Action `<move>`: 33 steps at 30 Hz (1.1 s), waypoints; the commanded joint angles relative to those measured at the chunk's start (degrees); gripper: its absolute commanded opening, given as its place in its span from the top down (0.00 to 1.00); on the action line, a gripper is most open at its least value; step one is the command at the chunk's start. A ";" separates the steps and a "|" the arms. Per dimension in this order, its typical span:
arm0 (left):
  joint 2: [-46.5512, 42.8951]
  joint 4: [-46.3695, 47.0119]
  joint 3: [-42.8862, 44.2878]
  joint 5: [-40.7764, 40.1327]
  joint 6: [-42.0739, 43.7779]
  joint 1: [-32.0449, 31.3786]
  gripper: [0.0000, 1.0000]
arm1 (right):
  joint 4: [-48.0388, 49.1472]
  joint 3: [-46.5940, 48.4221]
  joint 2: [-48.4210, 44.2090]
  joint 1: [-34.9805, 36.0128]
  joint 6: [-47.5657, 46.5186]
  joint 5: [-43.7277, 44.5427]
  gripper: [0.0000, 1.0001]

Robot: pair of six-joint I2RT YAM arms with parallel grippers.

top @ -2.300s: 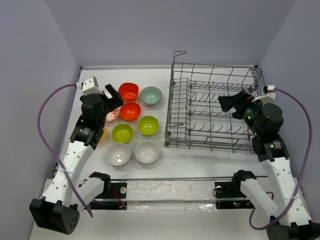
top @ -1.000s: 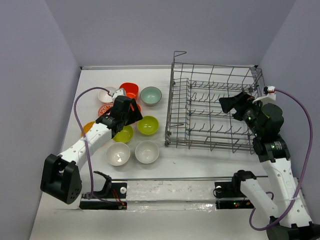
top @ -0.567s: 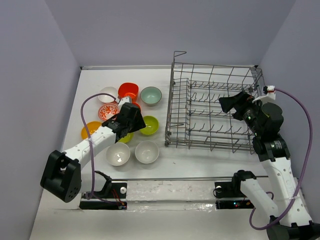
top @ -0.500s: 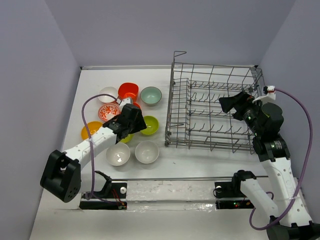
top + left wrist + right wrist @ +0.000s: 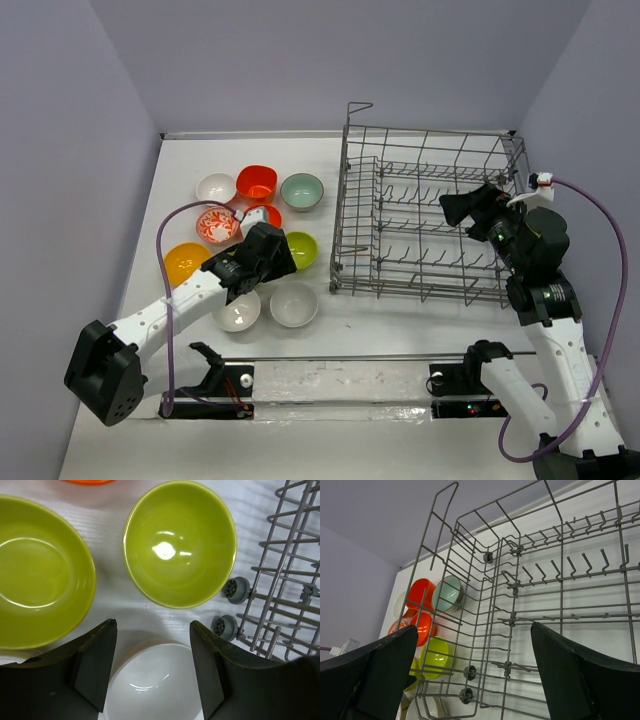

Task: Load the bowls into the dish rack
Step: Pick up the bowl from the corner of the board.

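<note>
We find the bowls (image 5: 302, 191) clustered on the table (image 5: 400, 330) to the left of the dish rack (image 5: 425, 222), none inside it. The left gripper (image 5: 258, 262) hangs low on the rack's left side, with its jaws parted fairly wide above a white bowl (image 5: 150, 680). We cannot tell if they touch it. 2 lime green bowls (image 5: 180, 545) lie just past it, 1 of them beside the rack's wheels (image 5: 231, 587). The right gripper (image 5: 462, 208) hovers over the rack's right end, spread wide and holding nothing.
</note>
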 commanded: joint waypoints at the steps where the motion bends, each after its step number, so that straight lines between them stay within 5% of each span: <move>1: -3.05 -4.05 -2.40 -1.84 -3.20 -1.22 0.32 | 0.40 1.31 -0.66 0.31 -0.97 0.59 0.00; 11: -9.02 -8.80 -5.48 -1.66 -7.16 -3.50 0.32 | 0.40 0.78 -1.19 0.31 -0.54 0.33 0.00; 33: -6.83 -9.16 -9.17 -1.04 -11.73 -8.69 0.35 | 0.49 -1.24 -2.07 0.31 -0.45 1.47 0.00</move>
